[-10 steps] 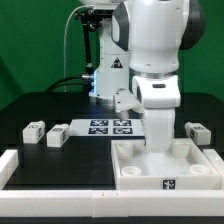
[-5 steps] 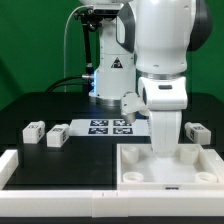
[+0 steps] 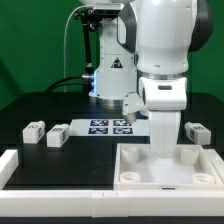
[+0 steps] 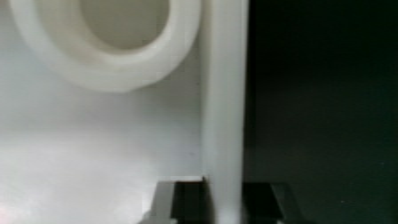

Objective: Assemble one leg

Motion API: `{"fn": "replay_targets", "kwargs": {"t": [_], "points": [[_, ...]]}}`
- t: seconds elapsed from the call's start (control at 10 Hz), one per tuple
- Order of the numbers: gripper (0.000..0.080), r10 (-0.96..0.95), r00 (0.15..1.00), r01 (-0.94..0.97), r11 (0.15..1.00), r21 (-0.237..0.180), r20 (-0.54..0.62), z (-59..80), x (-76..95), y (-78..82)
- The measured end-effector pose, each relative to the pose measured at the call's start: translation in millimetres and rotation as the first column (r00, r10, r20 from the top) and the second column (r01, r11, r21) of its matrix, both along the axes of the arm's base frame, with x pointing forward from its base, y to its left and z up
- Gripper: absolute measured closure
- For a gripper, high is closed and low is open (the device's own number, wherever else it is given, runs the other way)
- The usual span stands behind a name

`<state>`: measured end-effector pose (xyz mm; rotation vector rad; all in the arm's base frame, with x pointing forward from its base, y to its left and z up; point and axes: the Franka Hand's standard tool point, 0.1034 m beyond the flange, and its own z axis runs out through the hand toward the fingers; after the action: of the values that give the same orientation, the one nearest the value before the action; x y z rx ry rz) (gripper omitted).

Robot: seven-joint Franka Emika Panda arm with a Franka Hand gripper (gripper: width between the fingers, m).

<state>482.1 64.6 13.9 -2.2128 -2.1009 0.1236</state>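
The pincer (image 4: 224,192) is clamped on a raised wall of the white tray (image 3: 140,178), with a dark finger (image 4: 185,205) on each side of it. One leg (image 3: 197,131) lies loose on the black table (image 3: 40,105) just beyond the tray, at the exterior view's right. Another leg (image 3: 58,135) and a third leg (image 3: 34,131) lie at the left, near the marker board (image 3: 112,126).

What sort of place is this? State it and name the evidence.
Probably a robotics lab bench: a white robot arm over a black table, a marker board with printed tags, and small tagged white blocks lying loose beside a white tray.
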Motion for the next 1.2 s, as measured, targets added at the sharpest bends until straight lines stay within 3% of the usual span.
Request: {"fn": "replay_targets", "kwargs": {"t": [0.1, 0.2, 0.3, 0.4, 0.5, 0.6, 0.9, 1.2], "points": [[0.0718, 0.0, 1.0, 0.0, 1.0, 0.0, -0.001, -0.3, -0.4, 0.1], [0.053, 0.0, 1.0, 0.0, 1.0, 0.0, -0.002, -0.4, -0.7, 0.1], [0.053, -0.002, 1.0, 0.002, 1.0, 0.0, -0.002, -0.4, -0.8, 0.8], [0.0328, -0.004, 1.0, 0.004, 1.0, -0.001, -0.001, -0.3, -0.9, 2.6], [0.0213, -0.005, 1.0, 0.005, 1.0, -0.001, -0.001, 0.0, -1.1, 5.3], [0.0163, -0.003, 1.0, 0.003, 1.0, -0.002, 0.002, 1.4, -0.6, 7.9], [0.0152, -0.006, 1.0, 0.006, 1.0, -0.004, 0.004, 4.3, -1.2, 8.5], [0.0151, -0.042, 0.998, 0.043, 0.999, -0.018, 0.038, 34.6, -10.1, 15.3]]}}
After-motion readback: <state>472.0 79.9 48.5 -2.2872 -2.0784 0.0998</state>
